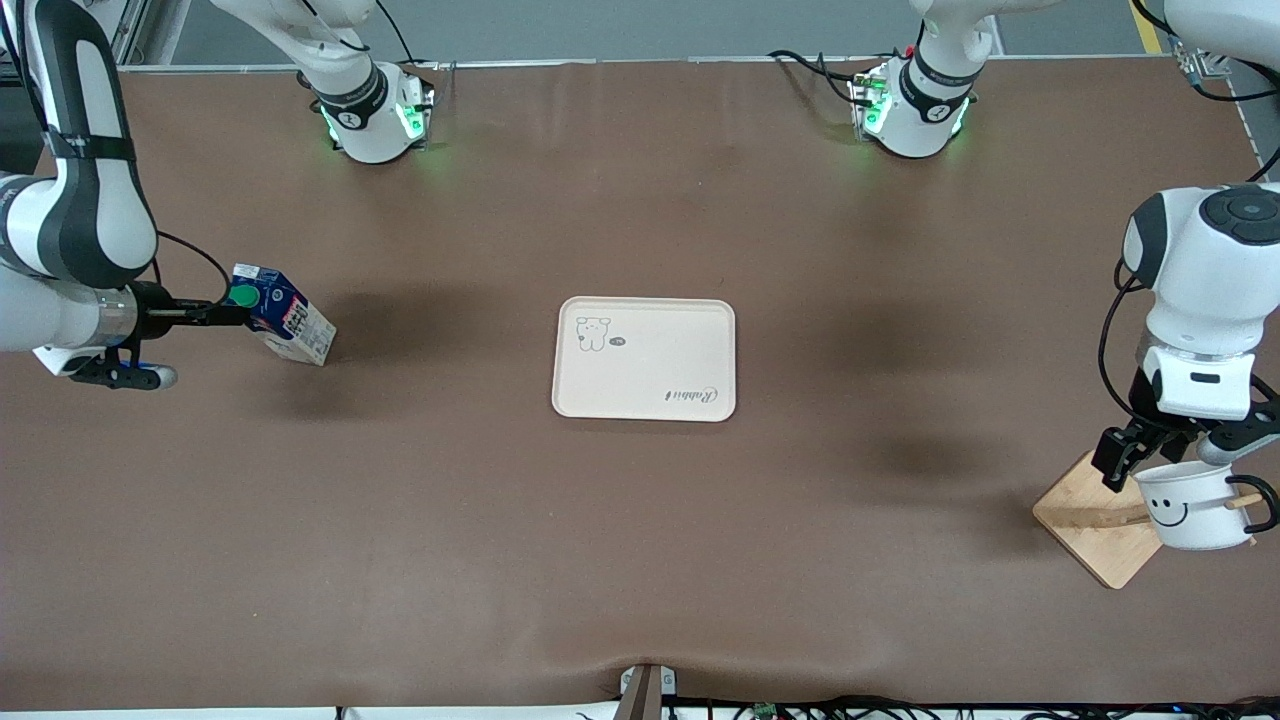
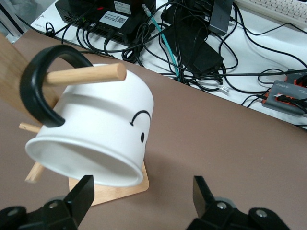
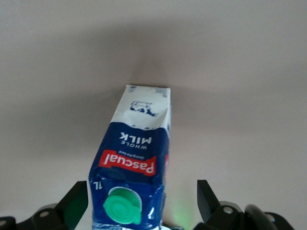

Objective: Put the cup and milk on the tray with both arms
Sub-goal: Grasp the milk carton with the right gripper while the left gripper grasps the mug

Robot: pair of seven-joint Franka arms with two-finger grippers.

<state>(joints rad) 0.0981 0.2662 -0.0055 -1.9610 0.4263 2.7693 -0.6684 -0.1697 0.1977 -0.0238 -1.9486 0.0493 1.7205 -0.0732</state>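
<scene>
1. Left gripper [image 2: 139, 201]: fingers spread, released, at the cup [image 1: 1192, 505], which hangs on a rack peg [image 2: 86, 75] at the tray's [image 1: 645, 358] 4 o'clock. Close on the wall, then slide off along the peg.
2. Right gripper [image 3: 136, 203]: fingers apart around the milk [image 1: 283, 314], at the tray's 9 o'clock. Grip squarely.

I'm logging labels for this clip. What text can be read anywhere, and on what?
"Pascual" on the milk, white on a red band.
"WHOLE MILK" on the same carton.
"Rabbit" in script on the tray.
Finer print on the carton and the labels on the black boxes are too small to read.
</scene>
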